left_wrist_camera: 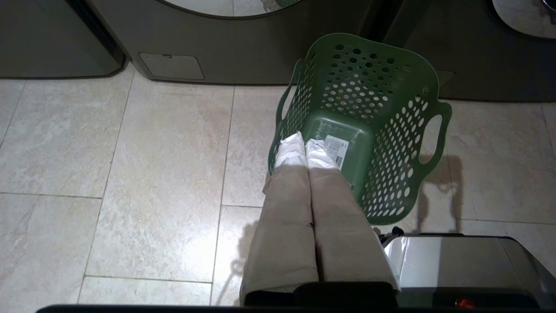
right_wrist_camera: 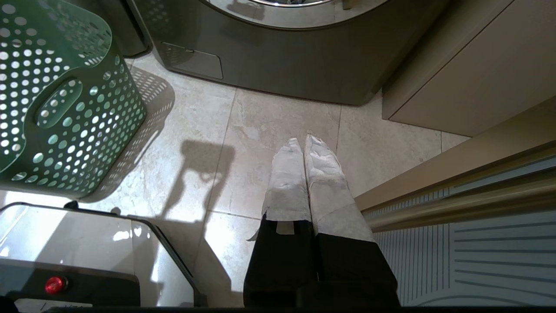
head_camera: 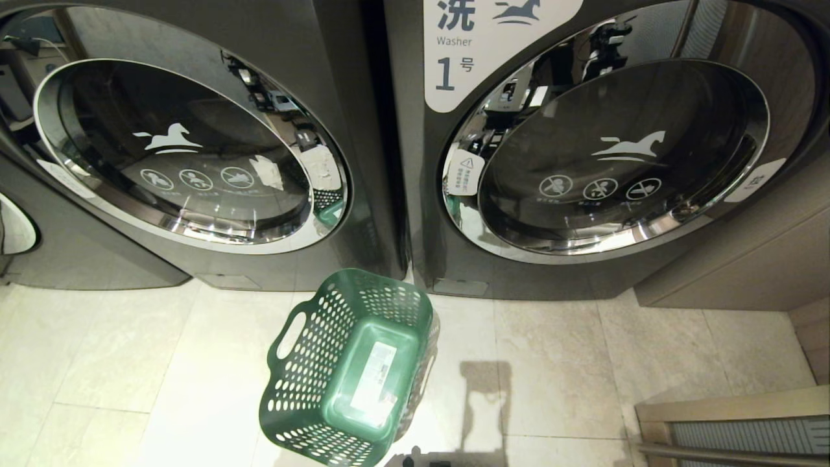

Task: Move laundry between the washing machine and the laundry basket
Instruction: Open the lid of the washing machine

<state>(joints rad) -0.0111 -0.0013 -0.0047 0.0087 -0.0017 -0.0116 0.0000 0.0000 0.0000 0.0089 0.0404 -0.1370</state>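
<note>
Two dark grey front-loading washers side by side, both round chrome-rimmed glass doors closed. The right-hand machine (head_camera: 622,155) carries the white "Washer 1" label; the left-hand dark grey washing machine (head_camera: 188,155) shows no readable label here. Can't tell what is inside either drum through the glass.

Green perforated plastic laundry basket (head_camera: 353,366) stands on the pale tiled floor (head_camera: 117,363) in front of the gap between the machines, turned a little, nothing in it but a white sticker on the base. No cloth visible anywhere.

Left gripper (left_wrist_camera: 305,142) pinched closed, holding nothing, hanging over the basket's near rim. Right gripper (right_wrist_camera: 304,145) also pinched closed with nothing in it, over bare tile beside the basket, near a beige cabinet (right_wrist_camera: 469,65)
</note>
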